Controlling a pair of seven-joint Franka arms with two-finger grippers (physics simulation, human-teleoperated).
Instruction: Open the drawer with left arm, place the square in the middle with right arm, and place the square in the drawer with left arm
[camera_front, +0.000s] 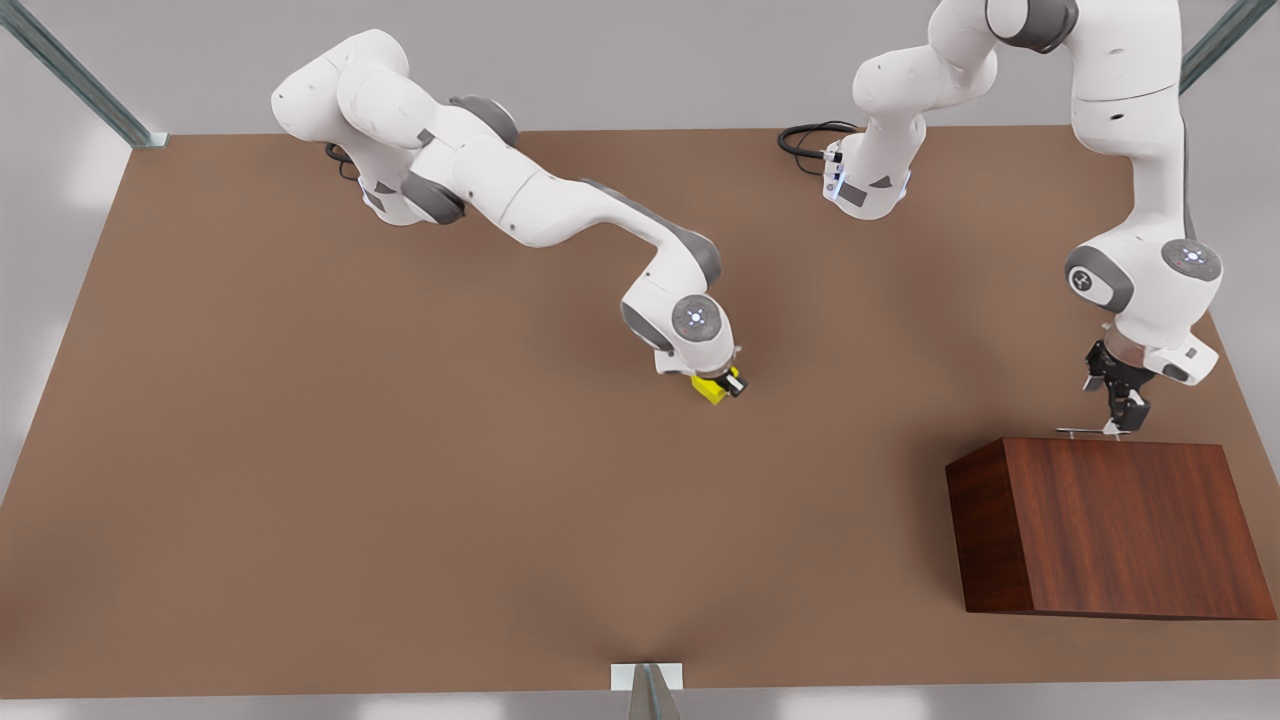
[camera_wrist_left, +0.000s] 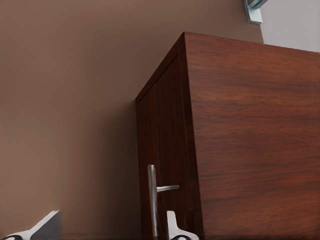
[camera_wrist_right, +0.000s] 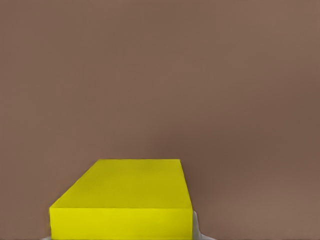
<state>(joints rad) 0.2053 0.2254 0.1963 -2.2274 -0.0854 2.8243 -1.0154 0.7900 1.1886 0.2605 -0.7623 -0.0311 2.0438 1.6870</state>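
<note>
The square (camera_front: 712, 390) is a small yellow cube held low over the middle of the brown tabletop (camera_front: 400, 450), with my right gripper (camera_front: 722, 384) shut on it. In the right wrist view the square (camera_wrist_right: 125, 200) sits close below the camera, and one finger (camera_wrist_right: 196, 226) shows at its side. The dark wooden box (camera_front: 1110, 525) stands at the front view's right. Its drawer front (camera_wrist_left: 160, 145) lies flush with the box, and the silver bar handle (camera_wrist_left: 152, 200) stands off it. My left gripper (camera_front: 1116, 408) (camera_wrist_left: 110, 231) hangs open at the handle (camera_front: 1085, 432), with one finger (camera_wrist_left: 45, 227) on either side of the bar.
Both arm bases stand at the table's far edge, with a black cable (camera_front: 805, 140) coiled beside the one on the front view's right. Metal frame posts (camera_front: 75, 75) rise at the back corners. A small bracket (camera_front: 647, 682) sits at the front edge.
</note>
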